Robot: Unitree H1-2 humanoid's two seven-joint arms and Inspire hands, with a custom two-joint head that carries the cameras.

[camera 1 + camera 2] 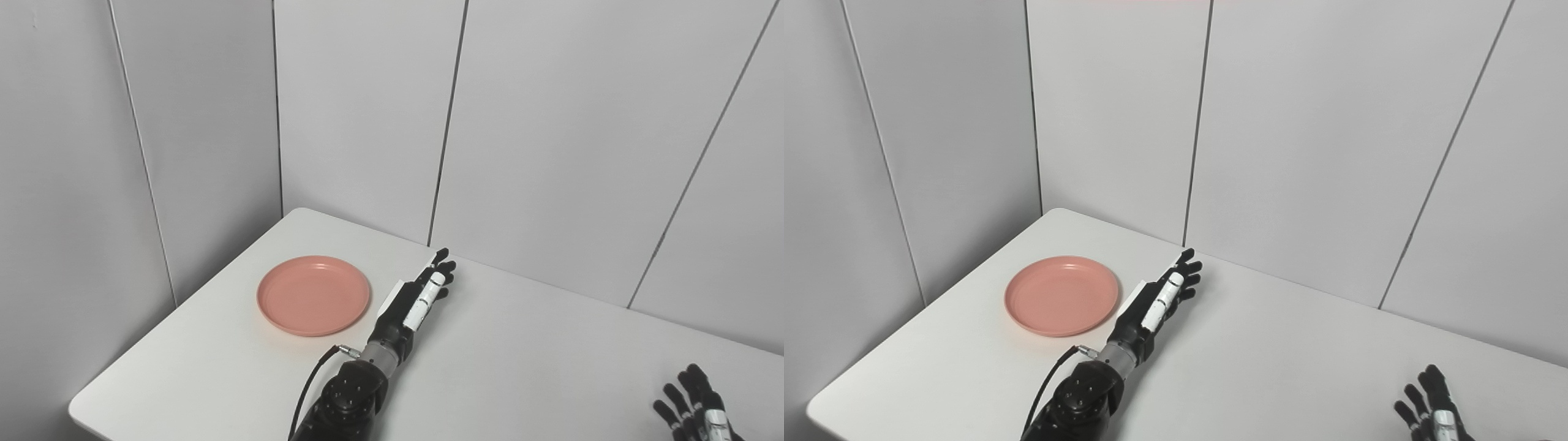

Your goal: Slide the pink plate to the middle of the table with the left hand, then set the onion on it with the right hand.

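Note:
The pink plate lies flat on the left part of the white table, empty. My left hand is open, fingers stretched out toward the back wall, just right of the plate's rim and apart from it. My right hand is open with fingers spread at the bottom right corner, low over the table. It also shows in the right eye view. No onion shows in either view.
Grey wall panels stand close behind the table and along its left side. The table's left edge runs diagonally near the plate. A black cable hangs by my left wrist.

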